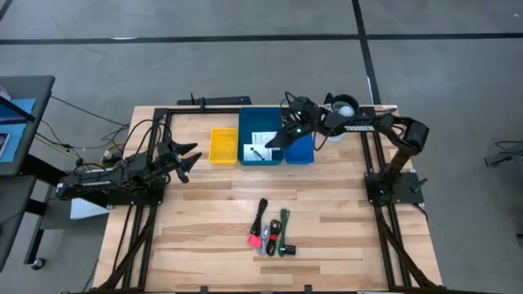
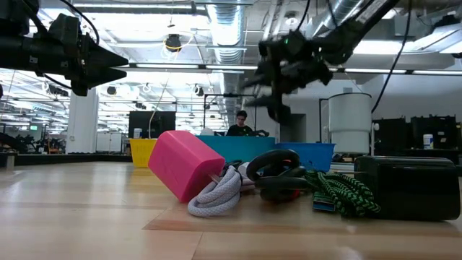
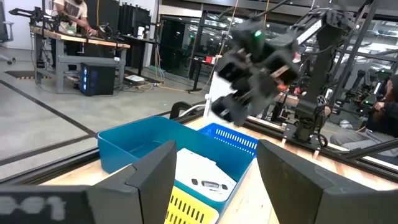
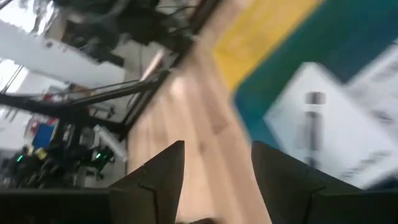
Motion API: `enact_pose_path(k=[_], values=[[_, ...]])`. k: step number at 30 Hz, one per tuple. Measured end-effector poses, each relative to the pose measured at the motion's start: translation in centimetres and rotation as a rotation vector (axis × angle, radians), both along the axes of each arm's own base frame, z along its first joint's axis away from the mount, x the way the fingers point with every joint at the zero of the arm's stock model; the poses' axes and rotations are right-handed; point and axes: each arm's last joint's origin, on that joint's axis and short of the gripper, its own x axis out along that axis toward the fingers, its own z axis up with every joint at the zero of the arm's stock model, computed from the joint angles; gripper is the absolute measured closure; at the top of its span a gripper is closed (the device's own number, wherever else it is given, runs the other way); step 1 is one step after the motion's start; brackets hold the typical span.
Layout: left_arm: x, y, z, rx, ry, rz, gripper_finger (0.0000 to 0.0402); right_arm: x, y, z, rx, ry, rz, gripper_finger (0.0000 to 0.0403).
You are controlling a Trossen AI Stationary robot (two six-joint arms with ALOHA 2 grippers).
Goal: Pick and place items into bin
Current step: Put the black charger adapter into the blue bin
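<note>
High view: the right hand (image 1: 274, 143) hung over the teal bin (image 1: 261, 135), fingers apart and nothing between them, white cards (image 1: 262, 145) lying flat in the bin directly beneath; the step appeared to be a release just made. The remaining items (image 1: 274, 234), a pink-red piece with green and black cables, lay clustered on the plank worktop (image 1: 204, 212) well apart from that hand, so the next move would call for a reach back across to them. The left hand (image 1: 186, 157) waited at its own side, fingers spread, empty. Low view: pink block (image 2: 185, 163), matte and boxy, tilted on a coiled pale braided cord (image 2: 219, 195); green-black woven cable (image 2: 346, 191) beside a black box (image 2: 408, 186). Left wrist view: smooth plastic bin walls, a ribbed blue basket (image 3: 233, 137) beyond, a yellow tray (image 3: 189, 208) nearer. Right wrist view: own fingers (image 4: 155, 177) parted over wood grain, a card below.
</note>
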Motion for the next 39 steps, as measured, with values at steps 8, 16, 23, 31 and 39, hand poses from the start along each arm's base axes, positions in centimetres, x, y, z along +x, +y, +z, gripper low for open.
enact_pose_path(k=[8,16,23,31,39], values=[[0.0,0.0,0.0,0.000,0.000,0.000,0.0189,-1.1,6.8,6.6,-0.183,-0.117,0.072,0.0240],[0.0,0.0,0.0,0.000,0.000,0.000,0.0189,-4.4,17.3,9.9,-0.493,-0.114,0.210,0.0255],[0.0,0.0,0.0,0.000,0.000,0.000,0.0189,-6.5,25.0,9.0,-0.533,-0.027,0.284,0.0266],[0.0,0.0,0.0,0.000,0.000,0.000,0.0189,-7.1,29.6,6.4,-0.473,0.096,0.342,0.0276],[0.0,0.0,0.0,0.000,0.000,0.000,0.0189,-5.6,31.1,2.5,-0.470,0.241,0.354,0.0278]])
